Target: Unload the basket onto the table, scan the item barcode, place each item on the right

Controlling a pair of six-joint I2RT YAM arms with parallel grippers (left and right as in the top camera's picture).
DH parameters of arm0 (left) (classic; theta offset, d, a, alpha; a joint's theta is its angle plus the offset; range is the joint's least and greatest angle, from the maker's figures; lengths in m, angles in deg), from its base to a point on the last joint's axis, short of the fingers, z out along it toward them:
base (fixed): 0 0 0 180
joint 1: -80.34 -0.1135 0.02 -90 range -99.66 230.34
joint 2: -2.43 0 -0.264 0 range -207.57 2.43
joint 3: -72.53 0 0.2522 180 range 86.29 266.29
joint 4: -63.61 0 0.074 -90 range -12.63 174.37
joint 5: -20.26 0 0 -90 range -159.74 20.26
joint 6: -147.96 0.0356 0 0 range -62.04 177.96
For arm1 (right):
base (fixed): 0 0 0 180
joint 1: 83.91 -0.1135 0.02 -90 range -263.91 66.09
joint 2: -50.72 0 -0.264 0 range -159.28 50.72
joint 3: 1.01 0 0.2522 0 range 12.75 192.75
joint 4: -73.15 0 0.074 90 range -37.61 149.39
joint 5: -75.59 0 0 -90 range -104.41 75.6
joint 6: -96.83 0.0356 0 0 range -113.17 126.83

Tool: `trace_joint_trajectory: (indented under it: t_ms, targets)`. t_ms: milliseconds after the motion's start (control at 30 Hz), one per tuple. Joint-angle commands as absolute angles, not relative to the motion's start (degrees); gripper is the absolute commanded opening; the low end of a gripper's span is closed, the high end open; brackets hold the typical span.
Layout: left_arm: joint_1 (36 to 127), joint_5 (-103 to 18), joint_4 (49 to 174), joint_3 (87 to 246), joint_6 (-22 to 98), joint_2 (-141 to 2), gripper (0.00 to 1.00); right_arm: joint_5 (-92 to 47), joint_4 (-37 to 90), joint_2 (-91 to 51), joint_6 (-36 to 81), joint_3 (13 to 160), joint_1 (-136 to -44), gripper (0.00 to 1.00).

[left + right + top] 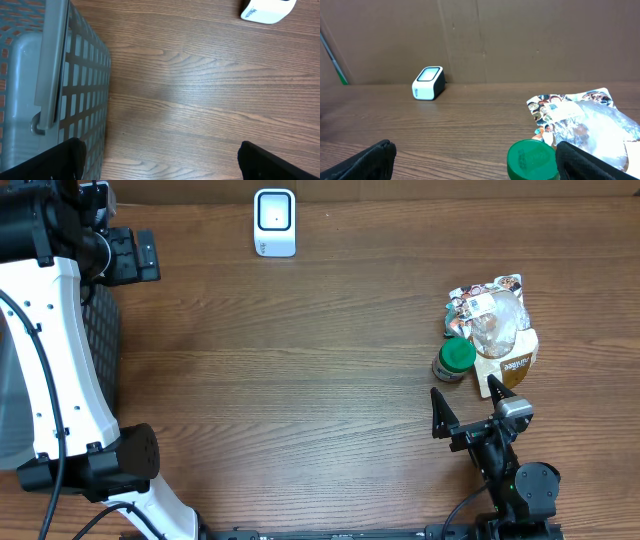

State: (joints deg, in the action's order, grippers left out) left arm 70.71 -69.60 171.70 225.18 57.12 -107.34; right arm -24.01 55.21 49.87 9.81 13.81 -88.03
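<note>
**Both grippers wide, items by my right**

My left gripper (160, 167) hangs spread wide over the wood-grain table (200, 90). The grey mesh basket (45, 85) is at its 9 o'clock and the scanner (267, 11) at 1 o'clock, well apart. My right gripper (480, 165) is spread wide too, holding nothing. The scanner, a white rounded box, sits far off at its 11 o'clock, with only bare wood between. The jar (532, 160), round with a green lid, stands near at 1 o'clock, just beside the pouches (580, 117) of crinkled glossy film at 2 o'clock.
</note>
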Motion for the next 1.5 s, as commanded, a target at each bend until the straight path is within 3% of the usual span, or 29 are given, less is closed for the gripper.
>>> trace_joint_trajectory:
  t_ms: [0, 600, 867, 1300, 1467]
  targets:
    - [70.6, -70.0, 171.6, 225.1, 58.2, -107.5, 1.00, -23.5, 55.4, 50.6, 9.8, 13.2, -88.0, 1.00]
    - [71.1, -70.0, 171.6, 225.1, 58.2, -107.4, 0.99, -23.5, 55.4, 50.6, 9.8, 13.2, -88.0, 1.00]
    - [75.9, -70.0, 171.6, 222.7, 58.2, -100.7, 1.00, -23.5, 55.4, 50.6, 9.8, 13.2, -88.0, 1.00]
    - [78.8, -72.9, 168.8, 178.7, 60.2, -68.9, 0.99, -23.5, 55.4, 50.6, 9.8, 13.2, -88.0, 1.00]
    - [78.8, -72.7, 149.0, 159.5, 61.3, -53.1, 1.00, -23.5, 55.4, 50.6, 9.8, 13.2, -88.0, 1.00]
